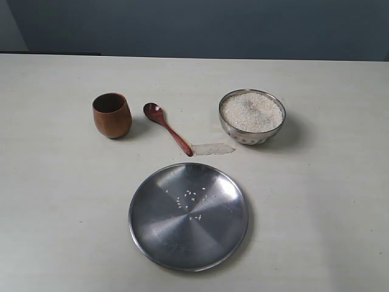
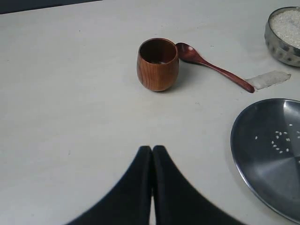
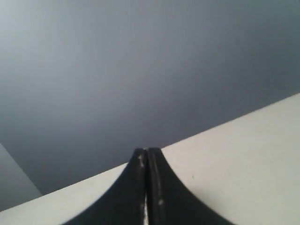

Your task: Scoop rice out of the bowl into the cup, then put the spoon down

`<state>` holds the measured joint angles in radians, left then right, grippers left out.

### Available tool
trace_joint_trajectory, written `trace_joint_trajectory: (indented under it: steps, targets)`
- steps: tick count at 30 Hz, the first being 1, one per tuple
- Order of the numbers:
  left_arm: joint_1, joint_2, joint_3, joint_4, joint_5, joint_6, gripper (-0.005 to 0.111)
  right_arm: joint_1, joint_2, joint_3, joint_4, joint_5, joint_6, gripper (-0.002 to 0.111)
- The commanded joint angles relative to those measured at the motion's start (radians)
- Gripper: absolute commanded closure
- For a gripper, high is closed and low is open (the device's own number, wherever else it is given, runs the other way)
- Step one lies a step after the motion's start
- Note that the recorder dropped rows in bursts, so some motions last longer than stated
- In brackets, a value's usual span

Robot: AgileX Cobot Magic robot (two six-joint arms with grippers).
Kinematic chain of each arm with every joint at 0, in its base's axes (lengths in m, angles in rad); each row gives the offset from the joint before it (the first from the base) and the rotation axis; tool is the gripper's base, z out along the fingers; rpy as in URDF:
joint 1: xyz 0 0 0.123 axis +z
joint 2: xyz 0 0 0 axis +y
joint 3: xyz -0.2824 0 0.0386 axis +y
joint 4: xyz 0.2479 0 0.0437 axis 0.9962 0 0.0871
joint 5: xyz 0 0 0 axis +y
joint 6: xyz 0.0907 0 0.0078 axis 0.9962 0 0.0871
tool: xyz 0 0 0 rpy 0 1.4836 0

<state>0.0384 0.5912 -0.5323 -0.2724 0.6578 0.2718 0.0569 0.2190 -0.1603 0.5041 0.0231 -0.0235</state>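
Observation:
The steel bowl (image 1: 251,117) stands at the right, heaped with white rice (image 1: 251,111). At the left is the brown wooden cup (image 1: 112,114), upright. The reddish wooden spoon (image 1: 167,128) lies flat on the table between them, head toward the cup, handle tip by a strip of clear tape (image 1: 213,148). In the left wrist view the cup (image 2: 158,64), spoon (image 2: 213,67) and bowl (image 2: 284,35) show beyond my left gripper (image 2: 152,149), which is shut and empty, well short of the cup. My right gripper (image 3: 146,151) is shut, empty, over the table edge facing a grey wall.
A large flat steel plate (image 1: 158,228) lies at the front centre with several stray rice grains (image 1: 189,201) on it. The same plate (image 2: 253,150) shows in the left wrist view. A dark grey wall runs behind the table's far edge.

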Motion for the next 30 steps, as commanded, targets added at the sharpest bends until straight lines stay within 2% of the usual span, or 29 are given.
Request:
trace_joint_trajectory:
  steps: [1,4,12,17,30]
  targets:
    - [-0.007,0.002,-0.006,0.002,0.000,0.001,0.106,0.004,-0.004,-0.099,-0.126,0.059,-0.076,0.109]
    - [-0.007,0.002,-0.006,0.002,0.000,0.001,0.106,0.008,-0.004,-0.151,-0.164,0.103,-0.188,0.109]
    - [-0.007,0.002,-0.006,0.002,0.000,0.001,0.106,0.112,-0.004,-0.205,-0.166,0.285,-0.605,0.109]
    - [-0.007,0.002,-0.006,0.002,0.000,0.001,0.106,0.153,-0.004,-0.205,-0.159,0.319,-0.630,0.109]
    - [-0.007,0.002,-0.006,0.002,0.000,0.001,0.106,0.155,-0.004,-0.238,0.169,0.298,-0.630,0.109]
